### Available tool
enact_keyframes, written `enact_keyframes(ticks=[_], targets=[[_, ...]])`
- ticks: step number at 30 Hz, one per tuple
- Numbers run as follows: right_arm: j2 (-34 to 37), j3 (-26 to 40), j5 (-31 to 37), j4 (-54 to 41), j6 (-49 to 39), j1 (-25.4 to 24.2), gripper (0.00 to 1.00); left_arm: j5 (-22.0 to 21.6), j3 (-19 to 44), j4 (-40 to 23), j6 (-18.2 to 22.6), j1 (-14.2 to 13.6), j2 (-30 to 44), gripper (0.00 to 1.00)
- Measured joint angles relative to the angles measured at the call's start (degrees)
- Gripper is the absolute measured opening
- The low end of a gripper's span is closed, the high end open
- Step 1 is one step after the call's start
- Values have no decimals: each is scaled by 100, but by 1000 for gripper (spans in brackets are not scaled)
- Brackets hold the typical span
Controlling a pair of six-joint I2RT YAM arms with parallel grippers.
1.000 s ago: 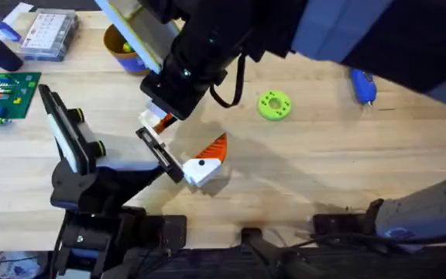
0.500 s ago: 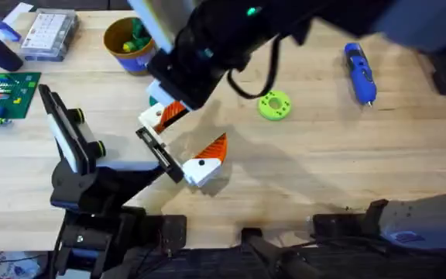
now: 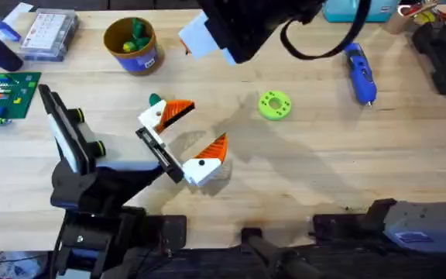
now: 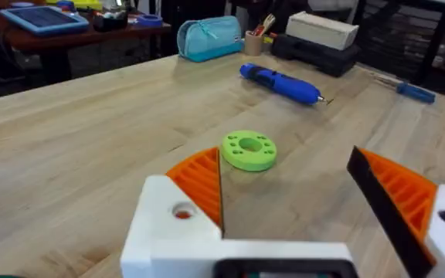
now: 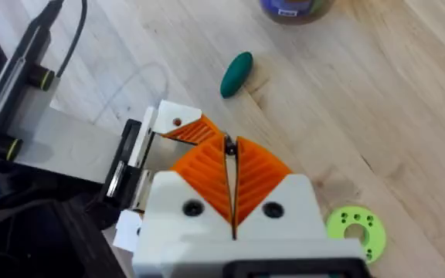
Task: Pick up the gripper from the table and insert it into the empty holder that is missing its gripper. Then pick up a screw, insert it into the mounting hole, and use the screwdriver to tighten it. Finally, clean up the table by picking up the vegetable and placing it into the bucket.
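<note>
The gripper, a white block with an orange wedge, sits on the far end of the holder, a black rail; its twin sits on the near end. These two are my left gripper's fingers, standing wide open. My right gripper hangs high above them, orange pads shut together, with a tiny dark speck at the tips that I cannot identify. The vegetable, a small green oval, lies on the table just beyond the rail. At the far left the ochre bucket holds green and yellow pieces. The blue screwdriver lies far right.
A green disc with holes lies mid-table, ahead of the left fingers. A clear compartment box and a green circuit board are at the far left. A teal pouch and boxes line the far edge.
My right arm has risen and drawn back toward the far side. This uncovered the bucket and the screwdriver.
</note>
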Motion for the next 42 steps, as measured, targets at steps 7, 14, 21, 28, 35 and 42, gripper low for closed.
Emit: enact_keyframes(ticks=[7, 14, 21, 28, 35, 42], targets=[[6, 0, -4, -2, -2, -2, 11, 0, 0, 0, -2, 0, 2, 990], [154, 0, -258, 9, -69, 6, 11, 0, 0, 0, 0, 0, 2, 990], [507, 0, -689, 46, -278, 32, 11, 0, 0, 0, 0, 0, 2, 990], [757, 0, -778, 33, -625, 203, 11, 0, 0, 0, -2, 0, 2, 990], [1101, 0, -797, 84, -860, 432, 11, 0, 0, 0, -2, 0, 2, 990], [1165, 0, -796, 134, -960, 433, 11, 0, 0, 0, 0, 0, 2, 990]])
